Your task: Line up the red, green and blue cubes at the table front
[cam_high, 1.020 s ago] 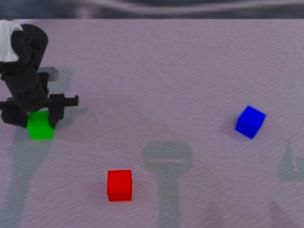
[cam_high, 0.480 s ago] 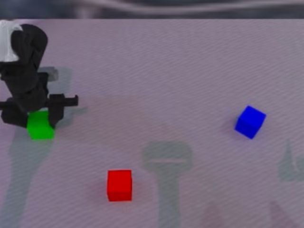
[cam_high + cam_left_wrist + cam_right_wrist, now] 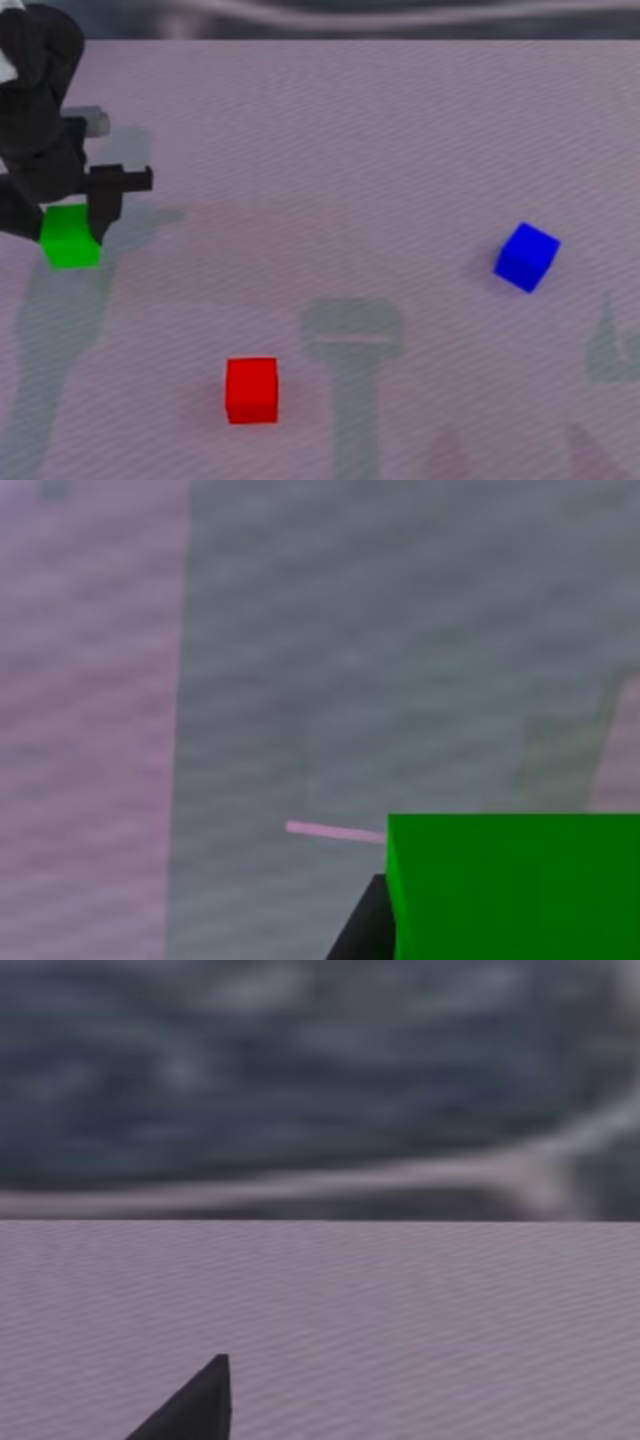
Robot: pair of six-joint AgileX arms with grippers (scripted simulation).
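The table (image 3: pixel 330 130) fills nearly everything you can see, a wide pale lilac surface with three cubes scattered far apart on it rather than in any row.

The left arm is the one doing the work, over at the left edge. Its gripper (image 3: pixel 62 222) is clamped on the green cube (image 3: pixel 70 236), one dark finger showing on the cube's right side and the rest of the hand hiding the other. From the left wrist view the green cube (image 3: pixel 515 885) sits right against the camera with shadowed table below it, so it looks lifted clear of the surface, though I'd call that a judgement.

The right arm is parked out of the overhead view; only a dark finger tip (image 3: pixel 195 1405) shows in its own wrist view, and I cannot tell how its fingers stand.

The red cube (image 3: pixel 251 389) lies well off to the right of the working hand and nearer the front edge. The blue cube (image 3: pixel 526 256) is farther right again, turned at an angle.

So the job is barely begun: one cube is in hand, none is placed in line, and red and blue look untouched.
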